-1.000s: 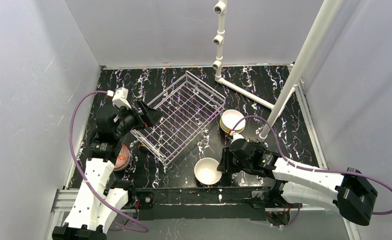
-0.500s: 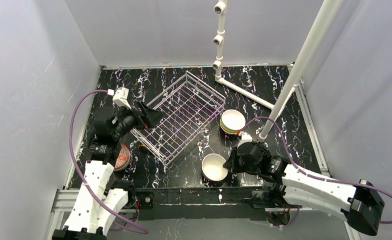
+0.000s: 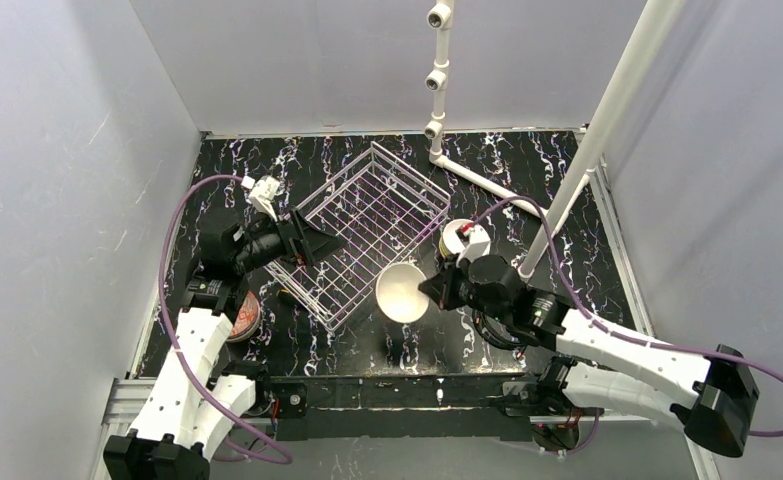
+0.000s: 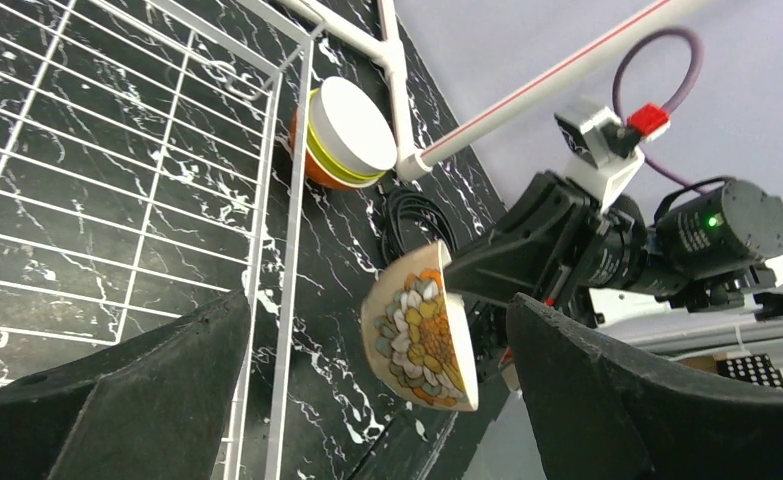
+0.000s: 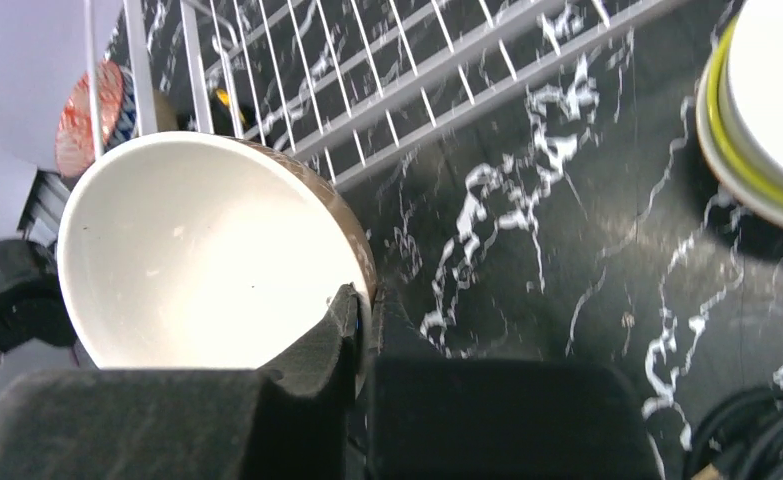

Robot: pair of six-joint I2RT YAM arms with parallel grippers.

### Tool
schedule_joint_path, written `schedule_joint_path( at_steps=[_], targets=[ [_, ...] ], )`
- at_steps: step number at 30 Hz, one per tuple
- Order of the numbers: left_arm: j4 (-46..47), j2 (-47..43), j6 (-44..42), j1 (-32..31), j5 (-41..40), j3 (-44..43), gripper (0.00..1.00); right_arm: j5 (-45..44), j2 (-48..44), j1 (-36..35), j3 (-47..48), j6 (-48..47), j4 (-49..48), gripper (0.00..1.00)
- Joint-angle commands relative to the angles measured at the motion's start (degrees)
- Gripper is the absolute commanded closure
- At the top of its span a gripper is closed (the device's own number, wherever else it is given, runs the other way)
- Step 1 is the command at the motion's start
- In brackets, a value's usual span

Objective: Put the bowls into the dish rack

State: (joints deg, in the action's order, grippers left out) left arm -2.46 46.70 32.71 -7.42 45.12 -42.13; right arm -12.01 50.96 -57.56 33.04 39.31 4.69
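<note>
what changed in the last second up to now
The right gripper lifted the tan white-lined round bowl and carried it forward toward the silvery wire dish rack, tilting it. The left gripper edged rightward over the rack. Rack, stacked bowls and red-patterned bowl stayed.

Robot lab test cell, not a kitchen. Plain grey wall panels point(image 3: 67, 150) box in a black marble-print tabletop point(image 3: 527, 170), with a white pipe frame point(image 3: 607, 110) standing on it. An aluminium rail point(image 3: 125, 398) at the near edge carries the left arm point(image 3: 192, 355) and right arm point(image 3: 637, 350). Purple cable point(image 3: 163, 290) loops to the wrist.
</note>
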Motion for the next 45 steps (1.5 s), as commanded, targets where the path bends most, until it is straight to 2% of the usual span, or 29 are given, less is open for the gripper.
schedule_joint_path(
  at_steps=[1, 8, 14, 17, 20, 27, 35, 40, 45],
  targets=[
    [2.19, -0.2, 0.59, -1.22, 4.4, -1.2, 0.02, -6.47, 4.9, -0.18, 8.08, -2.87, -13.61, 0.99],
    [5.35, 1.79, 5.53, -2.63, 3.31, -1.0, 0.02, -11.55, 14.83, -0.02, 15.65, -1.7, -19.47, 0.99],
    [5.01, 5.39, 7.52, -4.13, 0.79, -0.79, 0.02, -9.81, 21.14, -0.09, 19.22, -0.3, -25.66, 0.99],
    [-3.66, 7.6, 1.59, -4.14, -3.48, -3.36, 0.04, -6.57, 23.0, -0.07, 20.09, -2.02, -29.98, 0.99],
    [-9.73, 9.16, -0.82, -4.09, -8.13, -5.8, 0.06, -6.55, 24.75, -0.05, 21.16, -2.59, -30.77, 0.99],
    [-12.3, 9.93, -1.53, -4.09, -14.19, -6.46, 0.12, -5.73, 29.09, 0.21, 22.57, -3.48, -32.5, 0.99],
    [-11.44, 11.99, 2.59, -4.09, -7.02, -7.29, 0.14, -3.24, 30.63, 2.43, 22.98, 1.65, -33.51, 0.99],
    [-18.21, 10.73, -1.0, -4.09, -15.47, -8.97, 0.15, -0.86, 33.04, 5.31, 21.57, 5.94, -36.67, 0.99],
    [-23.31, 11.62, -5.3, -4.09, -20.82, -12.84, 0.15, 3.4, 36.13, 5.68, 23.64, -1.81, -39.67, 0.99]
  ],
)
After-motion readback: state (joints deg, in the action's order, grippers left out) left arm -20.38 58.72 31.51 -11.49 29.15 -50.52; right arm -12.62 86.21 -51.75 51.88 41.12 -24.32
